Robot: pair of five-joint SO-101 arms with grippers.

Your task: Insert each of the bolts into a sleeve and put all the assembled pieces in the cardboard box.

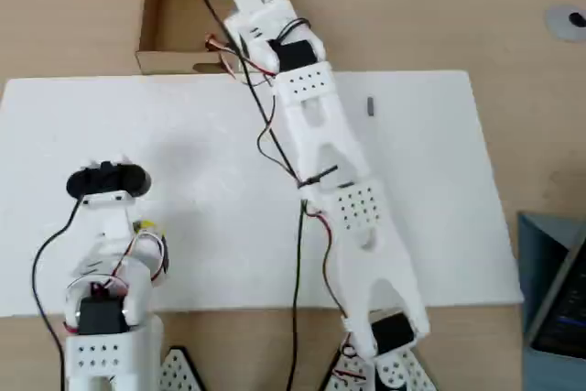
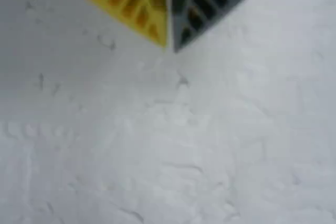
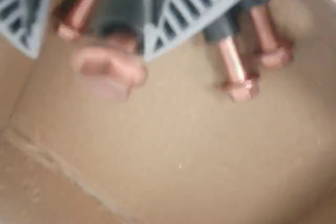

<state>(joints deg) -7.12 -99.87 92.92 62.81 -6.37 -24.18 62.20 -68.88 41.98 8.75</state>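
Evidently the right gripper (image 3: 92, 51) hangs deep inside the cardboard box (image 1: 151, 16) to drop an assembled piece there. Its ribbed blue-grey fingers stand apart, wider than the dark sleeve (image 3: 123, 3) between them. That sleeve leans on one finger only, so the piece looks let go rather than clamped, though blur makes this uncertain. A copper-coloured bolt head (image 3: 107, 69), flanged and faceted, pokes from the sleeve's lower end. Two finished pieces (image 3: 236, 72) lie side by side on the matt brown floor near a wall, with another beyond the far finger.

The left gripper (image 2: 169, 40), one finger yellow and one grey, is pressed together on nothing, its tip just above the dimpled white foam board (image 1: 183, 153). A small grey item (image 1: 370, 105) lies on the board, well apart from both grippers.
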